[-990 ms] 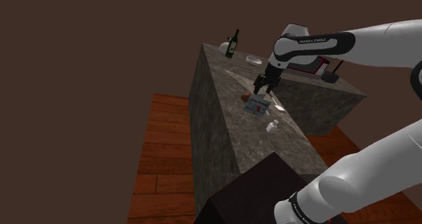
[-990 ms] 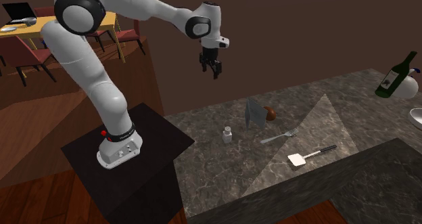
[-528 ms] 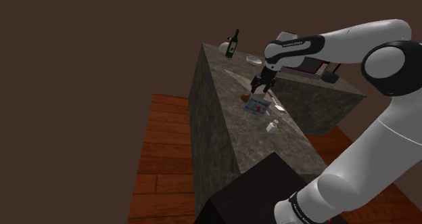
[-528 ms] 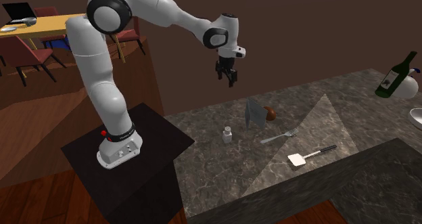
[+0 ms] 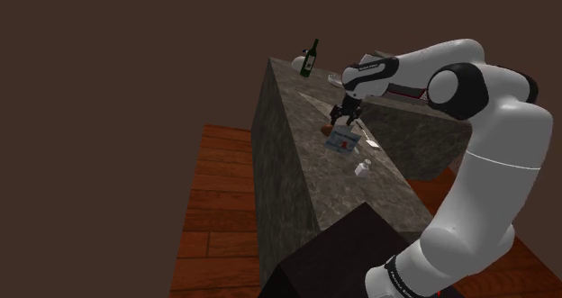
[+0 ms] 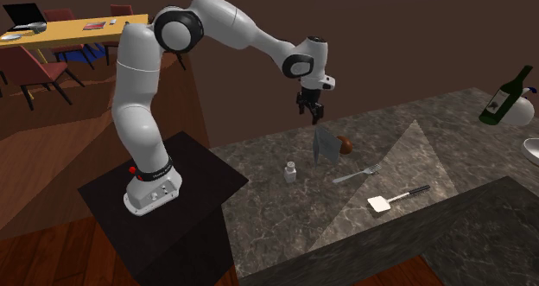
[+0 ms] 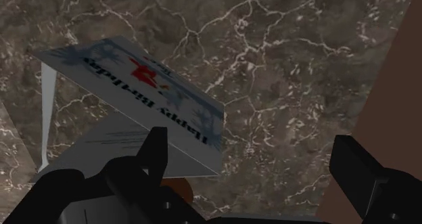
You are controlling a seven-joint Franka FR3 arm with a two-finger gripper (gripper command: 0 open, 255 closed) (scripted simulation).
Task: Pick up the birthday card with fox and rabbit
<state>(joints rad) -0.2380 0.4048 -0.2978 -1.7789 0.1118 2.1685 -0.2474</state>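
The birthday card (image 5: pixel 342 140) stands folded like a tent on the dark marble counter (image 5: pixel 297 161); its front is pale blue and white with a red figure and the words Happy Birthday (image 7: pixel 145 94). In the second exterior view the card (image 6: pixel 326 144) shows its grey back. My black gripper (image 5: pixel 345 116) hangs open just above the card's upper edge, apart from it (image 6: pixel 311 113). In the wrist view the two fingers (image 7: pixel 157 148) stand wide apart, and the card lies under the one finger, not between them.
A small brown object (image 6: pixel 344 144) lies right behind the card. A little white bottle (image 6: pixel 291 172), a fork (image 6: pixel 356 174) and a spatula (image 6: pixel 396 198) lie on the counter. A green wine bottle (image 6: pixel 505 96) stands at the far end. The counter edge drops to wooden floor.
The arm has stretched out and carried the open gripper down and toward the card; it now hangs just over it. The card and other items have not moved.
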